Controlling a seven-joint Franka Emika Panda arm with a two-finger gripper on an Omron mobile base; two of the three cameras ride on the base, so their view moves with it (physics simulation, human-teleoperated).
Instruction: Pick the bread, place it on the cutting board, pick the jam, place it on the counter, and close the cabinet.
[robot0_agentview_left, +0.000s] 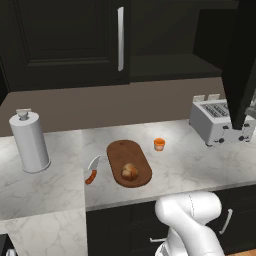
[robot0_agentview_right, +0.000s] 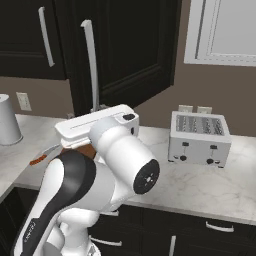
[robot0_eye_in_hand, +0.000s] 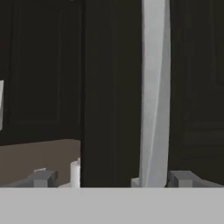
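Note:
The bread (robot0_agentview_left: 130, 171) lies on the cutting board (robot0_agentview_left: 120, 150), near its front end. To the board's right, the jam (robot0_agentview_left: 159, 144) stands on the counter (robot0_agentview_left: 200, 165). The cabinet's left door (robot0_agentview_left: 65, 35) is shut, while its right door (robot0_agentview_left: 240, 60) stands swung out over the toaster. In the hand view my gripper (robot0_eye_in_hand: 113, 179) is open, its fingertips (robot0_eye_in_hand: 43, 178) wide apart. It faces the open door's edge and that door's silver bar handle (robot0_eye_in_hand: 154, 92), which rises just inside the right tip. The right base view shows the same handle (robot0_agentview_right: 90, 65) above my hand.
A white toaster (robot0_agentview_left: 217, 122) sits at the right of the counter under the open door. A paper towel roll (robot0_agentview_left: 30, 141) stands at the left. An orange-handled knife (robot0_agentview_left: 91, 172) lies beside the board. A window (robot0_agentview_right: 225, 30) is on the wall to the right.

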